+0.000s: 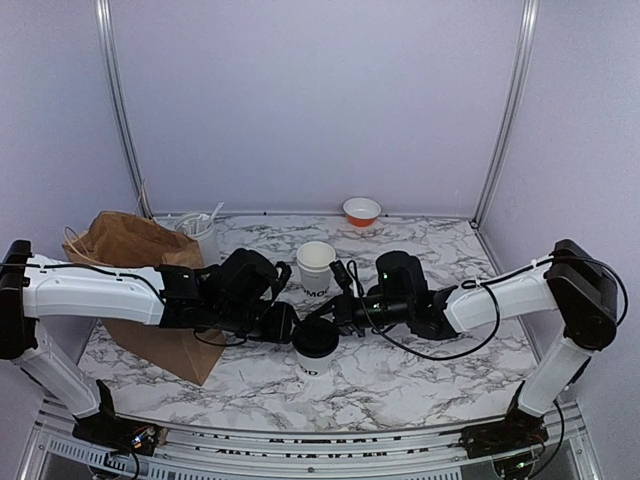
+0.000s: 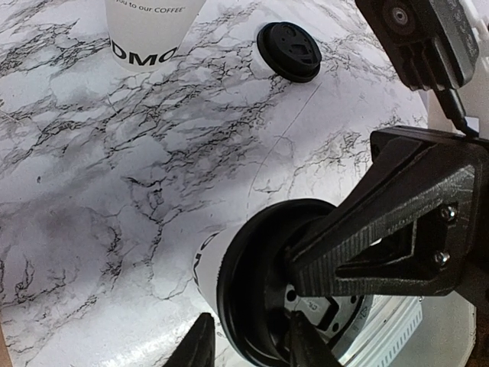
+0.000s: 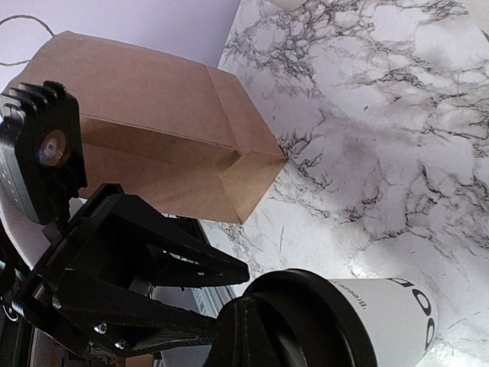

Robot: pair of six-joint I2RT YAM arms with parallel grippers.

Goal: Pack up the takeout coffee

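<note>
Jaws, left, straddle lidded cup

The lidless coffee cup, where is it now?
Top view: the lidless cup stands mid-table, behind the lidded cup, in front of the orange-and-white bowl; a loose black lid lies beside it.

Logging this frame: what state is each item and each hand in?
near cup: upright, black lid on.
far cup: upright, open, no lid.
loose lid: lying flat, on no cup.
paper bag: lying on its side.
utensil canister: upright, utensils inside.
orange bowl: upright.
left hand: straddling the near cup's lid rim, grip unclear.
right hand: shut, tip on that lid.
</note>
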